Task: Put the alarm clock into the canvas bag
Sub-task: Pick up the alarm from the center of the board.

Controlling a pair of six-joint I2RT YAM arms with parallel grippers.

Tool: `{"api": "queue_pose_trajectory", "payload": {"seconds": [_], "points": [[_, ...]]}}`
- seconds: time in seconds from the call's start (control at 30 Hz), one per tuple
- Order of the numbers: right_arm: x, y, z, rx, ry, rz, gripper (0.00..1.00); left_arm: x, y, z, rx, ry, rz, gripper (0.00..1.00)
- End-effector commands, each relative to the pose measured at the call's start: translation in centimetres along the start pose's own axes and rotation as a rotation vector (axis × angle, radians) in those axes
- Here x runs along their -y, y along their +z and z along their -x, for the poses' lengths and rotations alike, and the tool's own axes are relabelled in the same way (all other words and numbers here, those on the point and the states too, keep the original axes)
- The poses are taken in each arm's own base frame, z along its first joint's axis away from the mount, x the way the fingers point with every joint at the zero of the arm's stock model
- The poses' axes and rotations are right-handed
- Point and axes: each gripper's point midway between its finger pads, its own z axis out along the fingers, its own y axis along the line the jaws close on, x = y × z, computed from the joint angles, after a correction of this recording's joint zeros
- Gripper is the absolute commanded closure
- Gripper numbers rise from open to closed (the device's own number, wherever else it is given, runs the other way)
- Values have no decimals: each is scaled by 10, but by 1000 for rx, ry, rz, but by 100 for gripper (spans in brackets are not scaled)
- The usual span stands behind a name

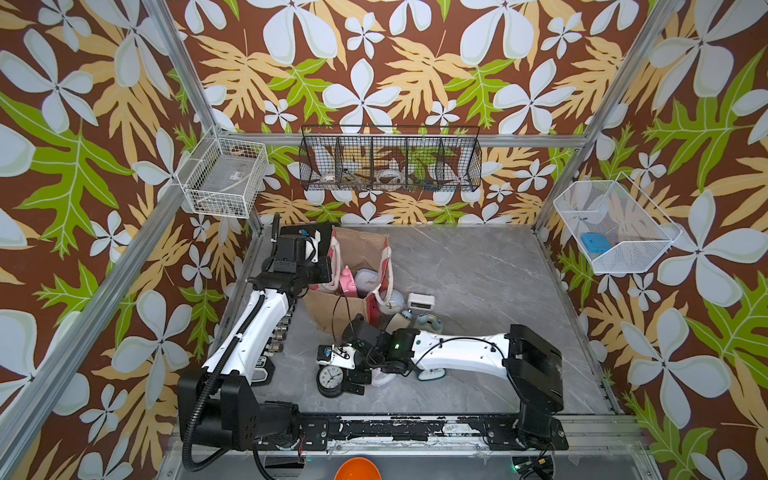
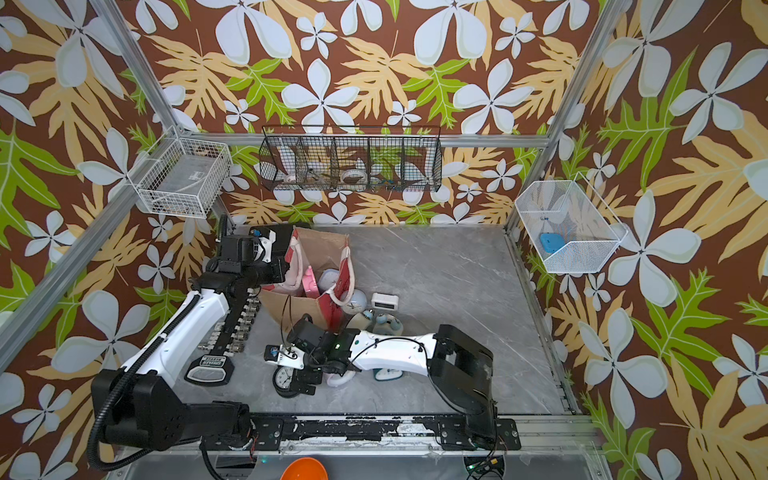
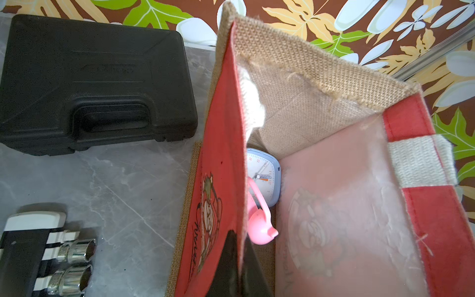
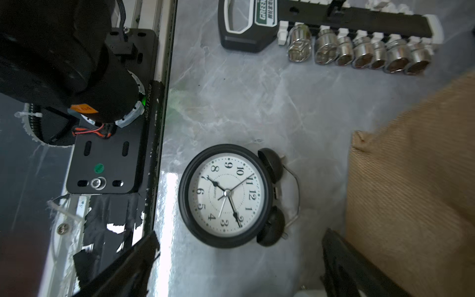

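Note:
A black twin-bell alarm clock [image 1: 330, 378] [image 2: 284, 378] [image 4: 226, 195] lies face up on the grey table near the front edge. My right gripper [image 4: 240, 239] [image 1: 355, 382] stands open just to the clock's right. Its fingers are spread wide with nothing between them, and the clock lies just ahead of the tips. The canvas bag [image 1: 361, 257] [image 2: 326, 253] [image 3: 334, 108] stands open at the back left, with red panels, burlap sides and white handles. My left gripper [image 3: 240, 257] [image 1: 329, 270] is shut on the rim of the bag's red panel [image 3: 223, 154].
Inside the bag lie a pale blue square clock [image 3: 264, 177] and a pink clock [image 3: 259, 226]. Several small clocks [image 1: 420, 301] stand to the right of the bag. A black case [image 3: 95, 82] sits behind it and a socket rail [image 4: 359, 51] to its left. Wire baskets [image 1: 390, 160] hang on the walls.

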Motion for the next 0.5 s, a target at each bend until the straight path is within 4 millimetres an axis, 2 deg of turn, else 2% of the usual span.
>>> {"api": "queue_pose_trajectory", "payload": {"seconds": [0.0,0.33,0.47], "points": [[3,11,14,63,-22,-1,0,-1,-2,-1,-2,4,6,100],[-17,39,5,44,-41,52,0,0,-2,-1,-4,3,2,100],[-14,46,-1,26,-30,29,0,0,-2,-1,-3,4,0,100]]}}
